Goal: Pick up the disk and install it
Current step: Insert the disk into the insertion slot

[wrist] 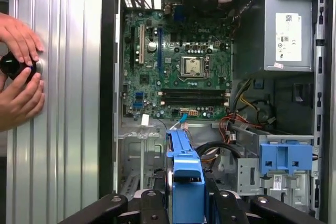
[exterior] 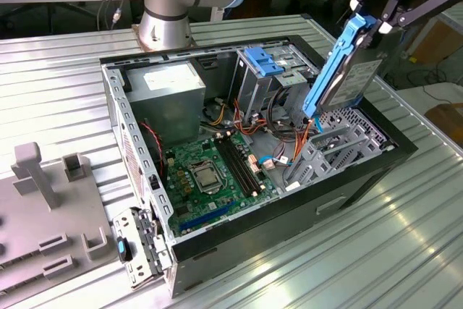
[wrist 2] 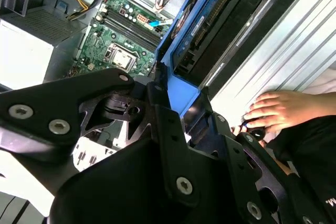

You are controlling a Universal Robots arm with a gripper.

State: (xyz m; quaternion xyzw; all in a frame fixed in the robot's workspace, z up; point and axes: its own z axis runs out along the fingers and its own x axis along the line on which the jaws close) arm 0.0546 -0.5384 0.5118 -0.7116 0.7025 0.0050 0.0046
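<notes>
The disk (exterior: 349, 72) is a dark slab with bright blue side rails. It hangs tilted, almost on end, over the open computer case (exterior: 145, 179) at the exterior view's right. My gripper (exterior: 374, 22) is shut on its upper end. The disk's lower end is just above the grey drive bay (exterior: 340, 142) inside the case. In both wrist views the disk (wrist 2: 220, 19) (wrist: 185, 167) runs out from between my black fingers (wrist 2: 167, 109), with the gripper (wrist: 185, 203) clamped on its blue rail.
Inside the case lie a green motherboard (exterior: 210, 171), a power supply (exterior: 170, 88), loose cables and a drive cage with a blue latch (exterior: 264, 63) (wrist: 286, 158). A person's hands (wrist: 21, 77) (wrist 2: 278, 111) rest on the ribbed table beside the case. A grey fixture (exterior: 43, 200) stands at the exterior view's left.
</notes>
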